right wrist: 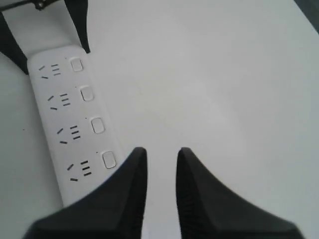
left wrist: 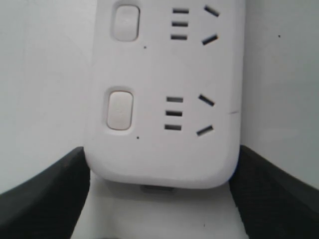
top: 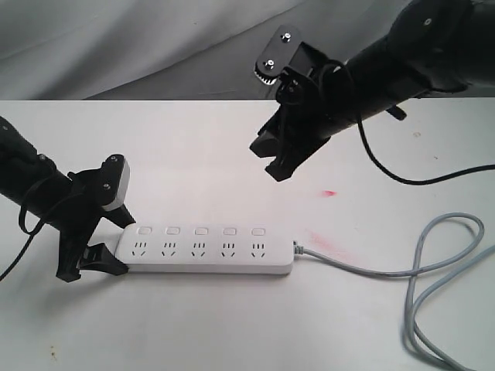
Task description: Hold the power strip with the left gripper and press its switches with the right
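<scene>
The white power strip [top: 205, 261] lies flat near the table's front, its row of square switches [top: 200, 230] on the far side. My left gripper [top: 122, 246] is shut on its left rounded end, one black finger on each long side. In the left wrist view the fingers [left wrist: 50, 199] press against that end of the strip [left wrist: 164, 149], next to the first switch [left wrist: 120, 109]. My right gripper [top: 264, 161] hangs in the air behind the strip, above its right half, touching nothing. Its fingers [right wrist: 127, 199] are nearly together with a thin slit, and no switch sits just beside them.
The grey cord [top: 433, 263] leaves the strip's right end and loops over the table's right front. Faint red stains [top: 329, 192] mark the table right of the strip. A grey cloth backdrop [top: 155, 46] rises behind the far edge.
</scene>
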`<action>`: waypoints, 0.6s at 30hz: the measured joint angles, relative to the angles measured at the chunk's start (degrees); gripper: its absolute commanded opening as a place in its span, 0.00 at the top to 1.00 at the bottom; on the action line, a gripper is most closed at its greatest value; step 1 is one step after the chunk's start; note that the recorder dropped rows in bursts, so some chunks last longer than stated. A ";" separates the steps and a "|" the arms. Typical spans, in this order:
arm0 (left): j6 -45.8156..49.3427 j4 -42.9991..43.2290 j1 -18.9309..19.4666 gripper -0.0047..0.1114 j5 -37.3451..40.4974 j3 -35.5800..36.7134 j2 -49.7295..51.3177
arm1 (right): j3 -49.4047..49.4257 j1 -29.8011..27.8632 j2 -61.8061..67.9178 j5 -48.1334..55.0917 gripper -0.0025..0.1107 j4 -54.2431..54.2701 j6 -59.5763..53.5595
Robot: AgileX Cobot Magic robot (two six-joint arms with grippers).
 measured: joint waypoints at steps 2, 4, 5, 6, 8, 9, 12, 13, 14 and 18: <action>0.00 0.00 0.00 0.62 0.00 0.00 0.00 | 2.33 0.00 -2.78 -0.28 0.98 0.00 0.30; 0.00 0.00 0.00 0.62 0.00 0.00 0.00 | 5.92 0.00 -6.38 -1.77 0.98 0.86 0.64; 0.00 0.00 0.00 0.62 0.00 0.00 0.00 | 7.63 0.00 -7.95 -2.88 0.98 1.24 0.77; 0.00 0.00 0.00 0.62 0.00 0.00 0.00 | 9.93 0.00 -10.02 -4.14 0.98 1.64 0.77; 0.00 0.00 0.00 0.62 0.00 0.00 0.00 | 14.38 0.00 -14.40 -6.63 0.98 2.84 0.77; 0.00 0.00 0.00 0.62 0.00 0.00 0.00 | 16.96 0.00 -16.69 -8.23 0.98 3.58 0.77; 0.00 0.00 0.00 0.62 0.00 0.00 0.00 | 24.87 0.00 -23.45 -13.29 0.98 6.64 0.77; 0.00 0.00 0.00 0.62 0.00 0.00 0.00 | 27.43 0.00 -25.80 -15.08 0.98 7.77 0.77; 0.00 0.00 0.00 0.62 0.00 0.00 0.00 | 29.39 0.00 -27.60 -16.34 0.98 8.62 0.77; 0.00 0.00 0.00 0.62 0.00 0.00 0.00 | 36.97 0.00 -35.00 -20.21 0.98 10.44 0.77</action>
